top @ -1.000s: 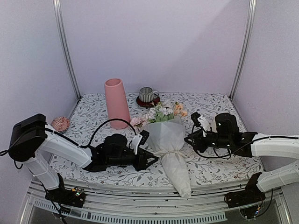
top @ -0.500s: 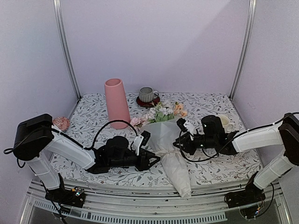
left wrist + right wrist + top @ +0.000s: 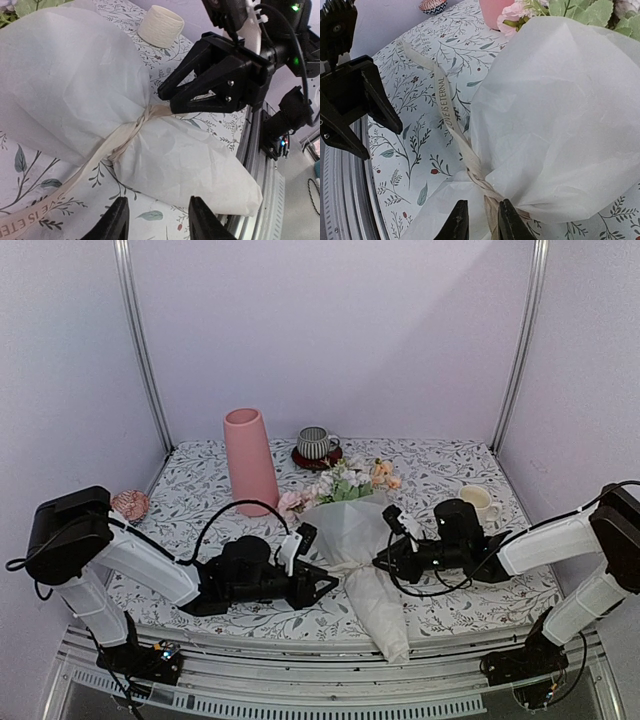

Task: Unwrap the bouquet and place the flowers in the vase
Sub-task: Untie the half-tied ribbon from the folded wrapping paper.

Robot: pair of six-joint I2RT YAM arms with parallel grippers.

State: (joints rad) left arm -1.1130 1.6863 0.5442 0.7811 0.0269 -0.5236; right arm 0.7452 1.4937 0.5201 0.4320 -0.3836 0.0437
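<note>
Wrapped bouquet [image 3: 355, 535] lying on the table [image 3: 450, 615], one arm at each side of its tie.
Blooms point to 12 o'clock, the paper tip to 6 at the near edge; the vase [image 3: 249, 460] stands upright at the bouquet's 11 o'clock. The left gripper [image 3: 336, 584], at 9, is spread and empty. The right gripper [image 3: 379, 562], at 3, straddles the ribbon [image 3: 442, 102] at the knot; I cannot tell whether it pinches.

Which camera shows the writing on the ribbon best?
Right wrist view: the ribbon lies flat, its print readable. Left wrist view shows the knot and a few letters at the edge. From the top it's too small.
</note>
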